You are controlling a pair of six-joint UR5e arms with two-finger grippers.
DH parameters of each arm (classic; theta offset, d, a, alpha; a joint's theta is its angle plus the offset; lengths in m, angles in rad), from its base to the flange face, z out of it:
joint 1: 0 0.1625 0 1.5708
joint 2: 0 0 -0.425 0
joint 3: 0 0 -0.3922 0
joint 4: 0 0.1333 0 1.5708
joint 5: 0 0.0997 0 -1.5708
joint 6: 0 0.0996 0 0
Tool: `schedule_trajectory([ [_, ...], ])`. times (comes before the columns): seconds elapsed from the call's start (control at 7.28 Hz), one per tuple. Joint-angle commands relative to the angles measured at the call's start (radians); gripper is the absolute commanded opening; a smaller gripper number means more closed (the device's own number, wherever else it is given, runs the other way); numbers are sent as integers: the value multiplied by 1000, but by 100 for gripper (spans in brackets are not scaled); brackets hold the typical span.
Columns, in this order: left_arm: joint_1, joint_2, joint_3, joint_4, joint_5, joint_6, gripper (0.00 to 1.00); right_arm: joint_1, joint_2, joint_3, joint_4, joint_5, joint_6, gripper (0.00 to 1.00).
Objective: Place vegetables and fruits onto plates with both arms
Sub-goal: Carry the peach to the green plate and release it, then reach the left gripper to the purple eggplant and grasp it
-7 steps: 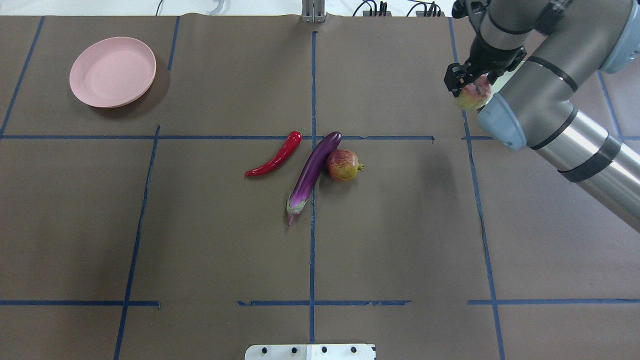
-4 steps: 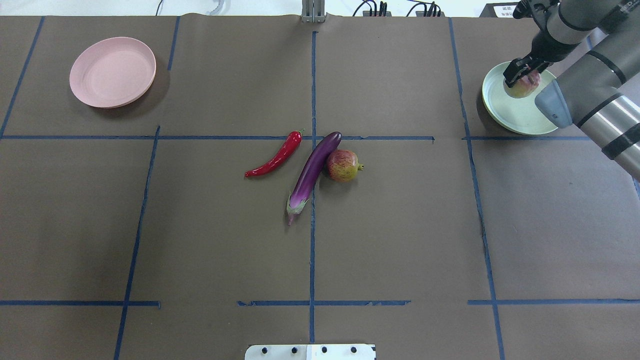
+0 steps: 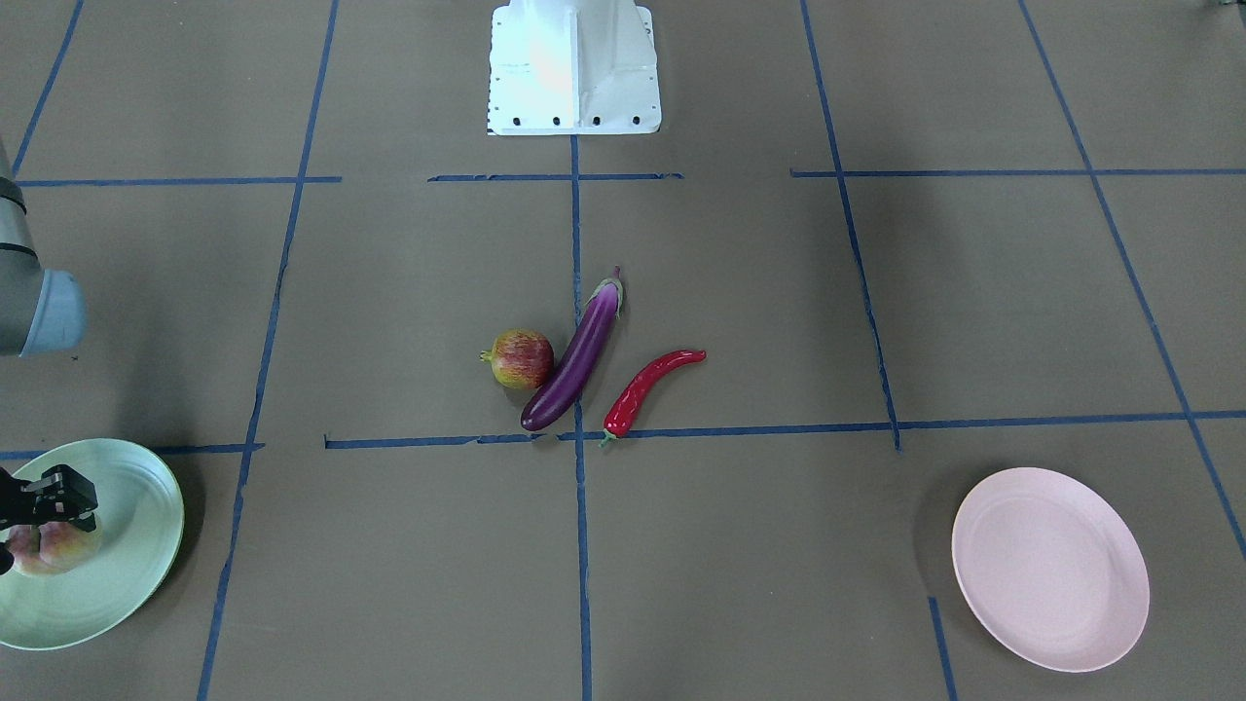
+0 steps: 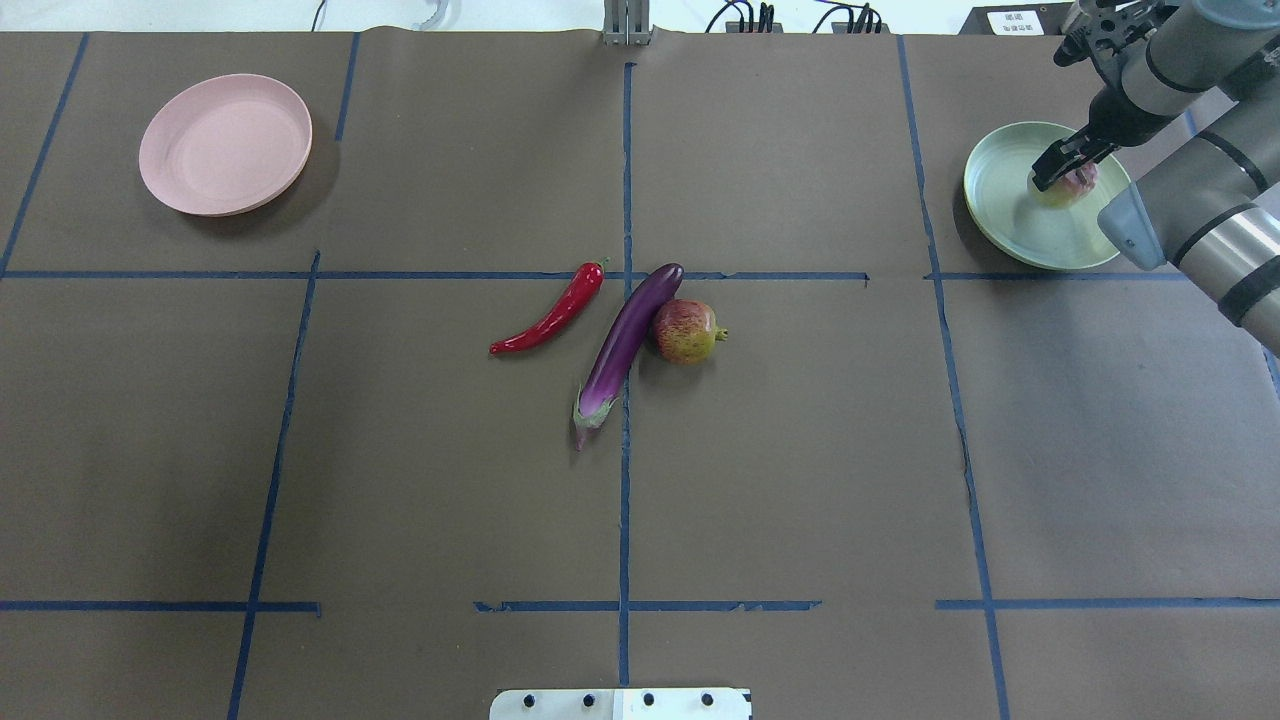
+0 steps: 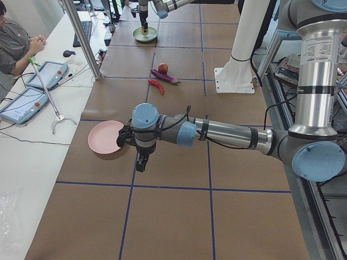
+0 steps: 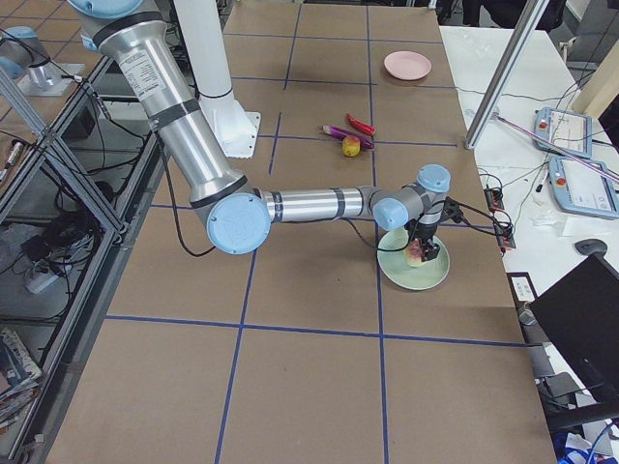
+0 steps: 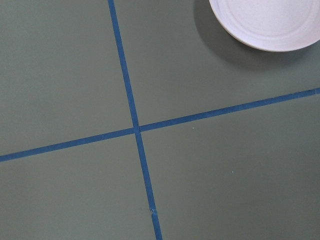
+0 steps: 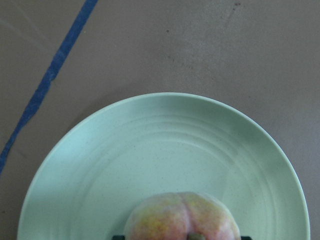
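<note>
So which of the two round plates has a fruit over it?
The pale green matte plate, far right from overhead: the pale pink-yellow peach is within its rim, gripped by the right pincer. The pale pink matte plate has none.

Brown paper-covered counter (image 4: 400, 480) with blue tape lines (image 4: 624, 500) in a grid. White base block (image 3: 574, 68) at the robot-side edge. White side table (image 5: 32, 157) alongside carries two tablets (image 5: 50, 73), keyboard (image 5: 85, 32) and mouse (image 5: 68, 53); operator (image 5: 13, 46) in grey beside it. Black monitor (image 6: 580, 319) near the other end.

Cropped by edges
The peach (image 8: 182, 216) runs off right wrist view's bottom; pink plate (image 7: 265, 22) off left wrist view's top.
</note>
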Motion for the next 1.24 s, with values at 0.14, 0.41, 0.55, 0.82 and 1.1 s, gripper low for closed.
schedule_trajectory([
  [0.14,64,1,-12,-116,0,-19,100,18,6,56,-58,17,3,100],
  [0.41,200,-95,-15,-121,4,-146,100,85,-25,160,-161,73,-8,100],
  [0.55,286,-161,-14,-119,10,-256,100,113,-69,208,-169,84,-12,100],
  [0.82,464,-304,-8,-111,11,-499,100,142,-146,267,-171,106,-52,100],
  [1.1,649,-486,14,-111,41,-838,100,141,-161,284,-169,115,-51,100],
])
